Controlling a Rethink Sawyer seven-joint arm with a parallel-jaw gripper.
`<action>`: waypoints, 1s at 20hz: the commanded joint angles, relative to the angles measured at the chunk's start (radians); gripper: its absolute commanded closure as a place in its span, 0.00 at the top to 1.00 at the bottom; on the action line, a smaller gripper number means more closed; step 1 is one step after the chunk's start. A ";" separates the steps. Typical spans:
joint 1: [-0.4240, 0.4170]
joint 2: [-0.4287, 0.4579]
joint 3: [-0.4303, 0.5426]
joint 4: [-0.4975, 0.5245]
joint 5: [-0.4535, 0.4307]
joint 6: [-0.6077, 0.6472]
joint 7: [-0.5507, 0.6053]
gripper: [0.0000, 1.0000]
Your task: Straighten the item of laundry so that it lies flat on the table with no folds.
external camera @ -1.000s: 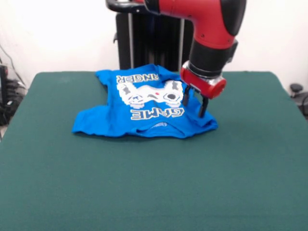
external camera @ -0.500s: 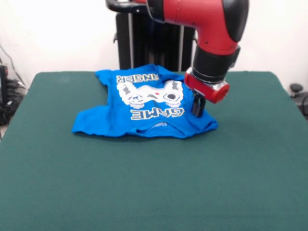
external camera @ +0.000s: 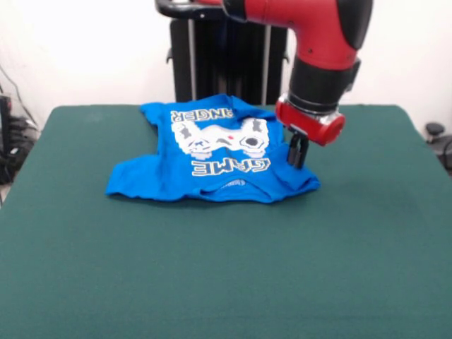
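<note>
Front view: the gripper (external camera: 297, 154), jaws seemingly drawn together, is hung over the blue T-shirt (external camera: 212, 159)'s bunched sleeve, probably positioned to flatten it on the table (external camera: 226, 268).

My red and black arm (external camera: 321, 42) comes down from above, the wrist pointing almost straight down with a slight tilt. My gripper (external camera: 297, 154) hangs below its red collar, its two dark fingers drawn close together.
</note>
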 commanded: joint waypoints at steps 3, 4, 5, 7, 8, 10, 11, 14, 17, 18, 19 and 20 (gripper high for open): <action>0.042 -0.014 0.074 0.009 0.062 0.064 0.137 0.00; 0.046 -0.009 0.066 0.005 0.054 0.040 0.129 1.00; 0.050 -0.006 0.060 0.003 0.053 0.031 0.133 1.00; 0.061 0.005 0.042 -0.006 0.057 0.036 0.144 1.00; 0.072 0.012 0.027 -0.015 0.060 0.044 0.153 1.00; 0.075 0.020 0.025 -0.016 0.066 0.037 0.159 1.00; 0.076 0.024 0.022 -0.019 0.067 0.036 0.158 1.00; 0.083 0.041 0.013 -0.026 0.074 0.027 0.163 1.00; 0.096 0.067 0.008 -0.033 0.083 -0.002 0.174 1.00; 0.097 0.082 0.006 -0.040 0.084 -0.014 0.175 1.00; 0.097 0.098 0.004 -0.048 0.087 -0.030 0.178 1.00; 0.099 0.113 -0.001 -0.056 0.089 -0.041 0.179 1.00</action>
